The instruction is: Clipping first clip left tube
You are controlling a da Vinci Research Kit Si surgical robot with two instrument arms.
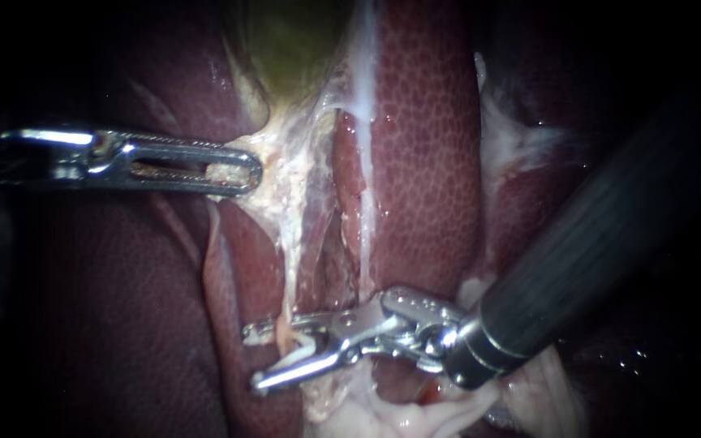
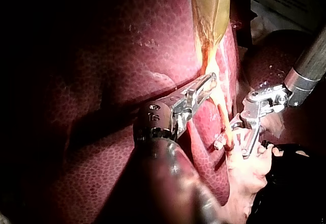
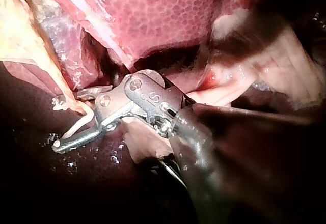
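Endoscope view, left instrument: my left instrument (image 1: 241,169) comes in level from the left. Its pincer is clamped on the pale tissue (image 1: 285,162) just below the gallbladder (image 1: 294,40).
Endoscope view, left tube: the left tube (image 1: 287,280) is a thin pale strand that runs straight down from that pale tissue, beside the liver (image 1: 423,146).
Endoscope view, right instrument: my right instrument (image 1: 265,358) comes in from the right. Its pincer stands apart, with the left tube passing through the gap. I cannot tell whether both jaws touch it.
Left wrist view, left instrument: my pincer (image 2: 208,84) is closed on the narrow end of the gallbladder (image 2: 211,5), with liver (image 2: 102,56) beneath the shaft.
Left wrist view, left tube: the strand (image 2: 222,112) runs from ahead of my pincer to the parted jaws of my right instrument (image 2: 233,145).
Right wrist view, right instrument: my pincer (image 3: 58,123) is apart, with one jaw above the strand and one below.
Right wrist view, left tube: the tube (image 3: 66,94) slants into that gap.
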